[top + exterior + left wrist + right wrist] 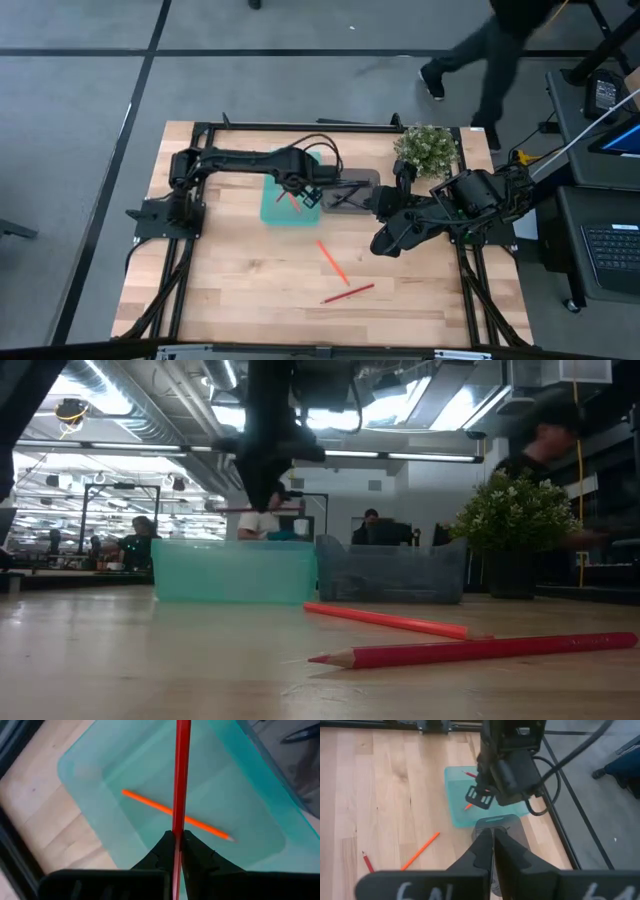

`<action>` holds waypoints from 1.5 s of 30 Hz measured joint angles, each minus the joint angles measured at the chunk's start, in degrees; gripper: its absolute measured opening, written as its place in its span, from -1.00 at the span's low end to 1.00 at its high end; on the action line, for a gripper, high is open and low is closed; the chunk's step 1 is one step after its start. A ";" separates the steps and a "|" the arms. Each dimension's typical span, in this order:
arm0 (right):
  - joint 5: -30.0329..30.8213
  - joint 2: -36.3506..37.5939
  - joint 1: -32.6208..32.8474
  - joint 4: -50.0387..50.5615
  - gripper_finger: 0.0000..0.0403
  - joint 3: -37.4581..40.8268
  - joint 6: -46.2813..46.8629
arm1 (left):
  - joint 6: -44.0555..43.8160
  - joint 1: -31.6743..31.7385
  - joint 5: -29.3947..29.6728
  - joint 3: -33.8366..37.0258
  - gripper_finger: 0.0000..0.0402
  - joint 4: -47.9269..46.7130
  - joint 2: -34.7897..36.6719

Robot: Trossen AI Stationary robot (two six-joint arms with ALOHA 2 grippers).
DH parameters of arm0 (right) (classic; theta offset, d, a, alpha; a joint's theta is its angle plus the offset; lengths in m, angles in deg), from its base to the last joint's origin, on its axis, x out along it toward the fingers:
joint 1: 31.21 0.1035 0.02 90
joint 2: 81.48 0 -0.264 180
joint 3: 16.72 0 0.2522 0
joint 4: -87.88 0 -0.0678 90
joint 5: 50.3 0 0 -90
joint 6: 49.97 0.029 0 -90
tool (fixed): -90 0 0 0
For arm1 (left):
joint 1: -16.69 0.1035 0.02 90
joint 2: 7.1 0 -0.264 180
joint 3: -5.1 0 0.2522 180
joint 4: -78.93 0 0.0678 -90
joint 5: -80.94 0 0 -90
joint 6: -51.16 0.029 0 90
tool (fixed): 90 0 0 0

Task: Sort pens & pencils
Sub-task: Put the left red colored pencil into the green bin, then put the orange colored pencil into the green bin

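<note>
My left gripper (303, 190) hangs over the teal tray (275, 208) and is shut on a red pencil (181, 770). An orange pencil (172, 812) lies flat on that tray's floor. The grey tray (352, 188) beside it holds black pens (345, 196). On the wood lie an orange pencil (332, 260) and a red pencil (348, 293), both also seen in the low view, orange (390, 621) and red (480, 650). My right gripper (493, 845) is shut on nothing, just right of the grey tray (505, 826). My left gripper pinches the red pencil's shaft (178, 827) between its two fingers (162, 851). The pencil runs out past the fingertips over the teal tray. It is lifted clear of the tray floor and looks about level in the low view (245, 510).
A potted plant (427, 148) stands at the table's far right, behind the right arm. A black frame rail (300, 125) runs along the far edge. A person (480, 60) walks on the floor beyond the table. Bare wood (230, 280) lies near the front.
</note>
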 joint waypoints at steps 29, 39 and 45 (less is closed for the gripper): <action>0.00 0.00 -0.09 0.00 -0.91 0.00 -0.91 | 5.45 4.01 -6.98 17.41 -0.75 20.03 -0.02; -0.01 0.00 -0.09 0.00 -0.91 0.00 -0.87 | 9.67 4.38 -6.33 17.41 -0.54 21.42 0.05; -0.02 0.00 -0.09 -0.01 -0.91 0.66 -0.87 | 13.22 2.32 1.96 15.05 -0.55 17.99 1.90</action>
